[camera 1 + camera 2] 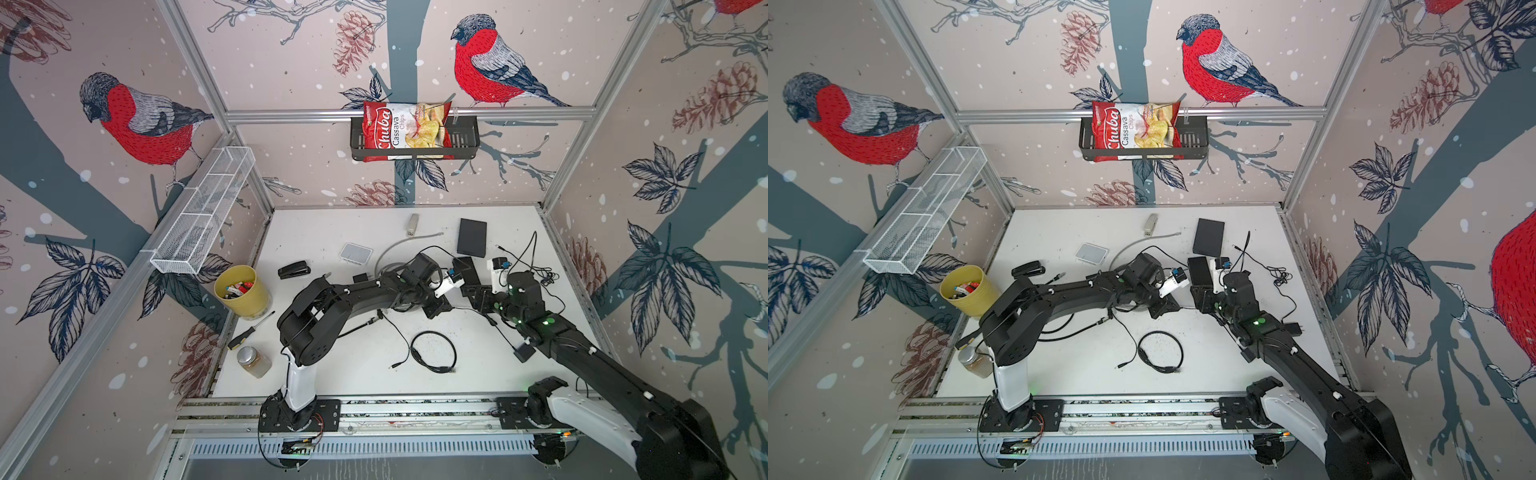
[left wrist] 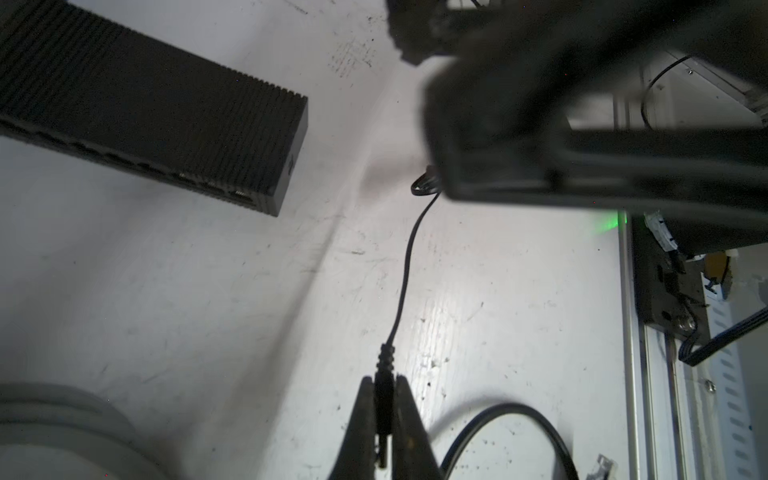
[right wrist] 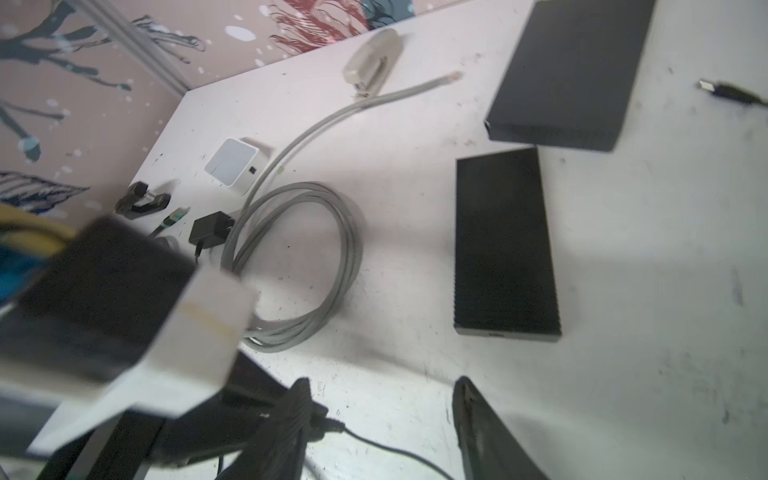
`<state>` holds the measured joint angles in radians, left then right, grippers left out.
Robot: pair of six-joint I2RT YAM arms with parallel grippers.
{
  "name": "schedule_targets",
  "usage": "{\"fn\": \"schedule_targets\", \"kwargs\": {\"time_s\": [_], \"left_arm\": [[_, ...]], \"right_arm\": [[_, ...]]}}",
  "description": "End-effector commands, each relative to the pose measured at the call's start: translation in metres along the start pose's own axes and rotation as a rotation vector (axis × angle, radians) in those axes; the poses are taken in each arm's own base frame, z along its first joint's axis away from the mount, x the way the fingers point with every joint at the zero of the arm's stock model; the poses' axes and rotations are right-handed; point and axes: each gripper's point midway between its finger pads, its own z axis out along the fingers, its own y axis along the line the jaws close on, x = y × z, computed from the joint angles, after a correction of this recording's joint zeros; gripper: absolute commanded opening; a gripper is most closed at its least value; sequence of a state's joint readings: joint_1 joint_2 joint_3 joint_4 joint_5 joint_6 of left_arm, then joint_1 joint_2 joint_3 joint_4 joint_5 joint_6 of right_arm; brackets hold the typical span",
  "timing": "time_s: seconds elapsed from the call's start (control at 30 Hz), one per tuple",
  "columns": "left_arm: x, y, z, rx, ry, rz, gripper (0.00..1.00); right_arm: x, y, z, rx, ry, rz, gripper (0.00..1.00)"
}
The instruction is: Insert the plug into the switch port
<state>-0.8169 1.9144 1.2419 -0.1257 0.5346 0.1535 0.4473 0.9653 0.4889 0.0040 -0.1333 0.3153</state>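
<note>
The plug (image 2: 383,399) is a small black barrel plug on a thin black wire, and my left gripper (image 2: 383,415) is shut on it, its metal tip pointing back between the fingers. The switch (image 2: 166,124) is a flat black ribbed box lying on the white table, with ports along its near edge. It lies apart from the plug. In both top views the switch (image 1: 465,266) (image 1: 1199,270) lies just behind the two grippers. My right gripper (image 3: 382,399) stands open just in front of the switch (image 3: 505,245), with only bare table and the wire between its fingers.
A larger black box (image 1: 472,237) lies behind the switch. A grey cable coil (image 3: 291,266), a white router (image 1: 356,252) and a black stapler (image 1: 294,270) sit to the left. A black cable loop (image 1: 434,353) lies nearer the front, a yellow cup (image 1: 241,291) at the left edge.
</note>
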Motion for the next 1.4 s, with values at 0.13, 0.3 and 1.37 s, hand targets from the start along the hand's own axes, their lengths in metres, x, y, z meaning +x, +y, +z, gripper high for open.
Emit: {"fn": "schedule_targets", "kwargs": {"time_s": [0.13, 0.3, 1.37], "left_arm": [[-0.001, 0.020, -0.014, 0.047, 0.000, -0.024, 0.00], [-0.001, 0.025, -0.014, 0.076, 0.026, -0.030, 0.00], [-0.006, 0.018, -0.021, 0.135, 0.019, -0.041, 0.00]], "right_arm": [[-0.006, 0.011, 0.015, -0.003, -0.057, -0.283, 0.54], [-0.008, 0.030, 0.014, -0.154, -0.124, -0.589, 0.45], [0.041, 0.040, 0.044, -0.285, -0.051, -0.993, 0.24]]}}
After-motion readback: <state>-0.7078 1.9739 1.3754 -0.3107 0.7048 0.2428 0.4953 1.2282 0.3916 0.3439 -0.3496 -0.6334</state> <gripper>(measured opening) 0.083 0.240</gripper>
